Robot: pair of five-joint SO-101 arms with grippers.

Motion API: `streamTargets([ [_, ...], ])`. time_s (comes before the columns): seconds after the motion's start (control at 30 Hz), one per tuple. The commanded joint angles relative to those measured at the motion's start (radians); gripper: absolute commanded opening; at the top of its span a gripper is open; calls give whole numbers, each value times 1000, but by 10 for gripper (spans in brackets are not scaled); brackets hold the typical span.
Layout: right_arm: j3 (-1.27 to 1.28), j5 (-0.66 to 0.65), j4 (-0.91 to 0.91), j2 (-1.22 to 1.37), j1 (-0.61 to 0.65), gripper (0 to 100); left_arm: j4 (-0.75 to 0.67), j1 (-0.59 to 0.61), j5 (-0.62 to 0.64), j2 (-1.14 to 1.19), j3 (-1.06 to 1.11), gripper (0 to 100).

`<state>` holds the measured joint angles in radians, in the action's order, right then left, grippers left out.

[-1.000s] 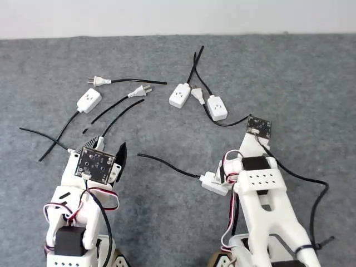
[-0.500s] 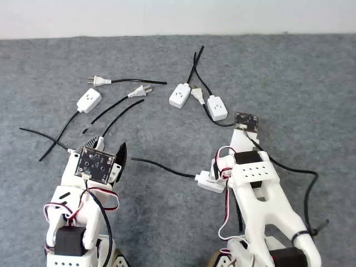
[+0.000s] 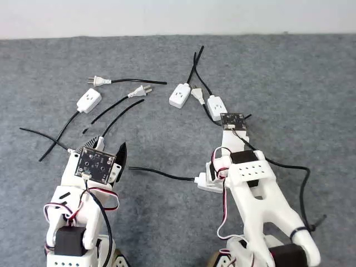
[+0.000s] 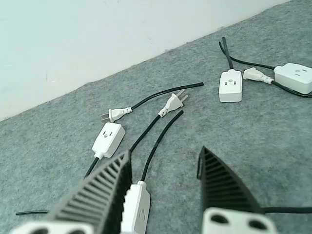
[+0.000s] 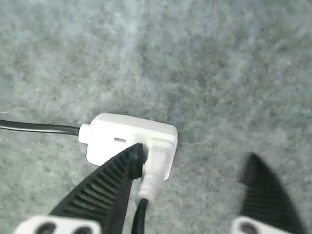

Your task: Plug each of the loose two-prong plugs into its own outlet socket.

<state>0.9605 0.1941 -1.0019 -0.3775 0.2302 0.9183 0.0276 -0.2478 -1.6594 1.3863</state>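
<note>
Under the right arm's wrist, on grey carpet [image 5: 234, 58]: outlet socket [image 5: 127, 138], white, black lead [image 5: 39, 127] off one end. Two-prong plug [image 5: 157, 157] at its face, apparently seated, though the prongs are hidden. Right gripper [image 5: 195, 158] hangs at that socket's plug end, spread wide, gripping nothing; one finger [image 5: 117, 170] touches the plug. Advised: press squarely along the socket, confirm flush. Well apart from that socket, left gripper [image 4: 165, 153]: spread, empty.

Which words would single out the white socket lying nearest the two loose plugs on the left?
On the grey carpet-like mat, look ahead of the left arm's pincer. The white rectangular plastic socket lies there, its black cord trailing left. Unlike the paired sockets at centre, it sits alone beside two loose white plugs.
</note>
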Motion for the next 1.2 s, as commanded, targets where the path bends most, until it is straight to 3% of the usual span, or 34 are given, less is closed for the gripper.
streamTargets([
  [0.0,-63,-21,-87,48,7,422,-32,-5,12,-8,-8,224],
  [0.23,-333,-21,-349,48,8,407,-49,-5,12,-6,7,224],
  [0.57,-529,-25,-484,51,1,407,-52,-5,12,-6,13,224],
  [0.63,-529,-61,-481,50,-15,407,-52,-5,12,-6,13,224],
  [0.83,-597,-333,-378,59,-114,407,-54,-37,2,-6,36,224],
  [0.97,-598,-367,-275,61,-183,406,-54,-35,-25,-6,38,224],
  [1.17,-605,-471,-191,101,-160,406,-83,-29,-25,-6,56,225],
])
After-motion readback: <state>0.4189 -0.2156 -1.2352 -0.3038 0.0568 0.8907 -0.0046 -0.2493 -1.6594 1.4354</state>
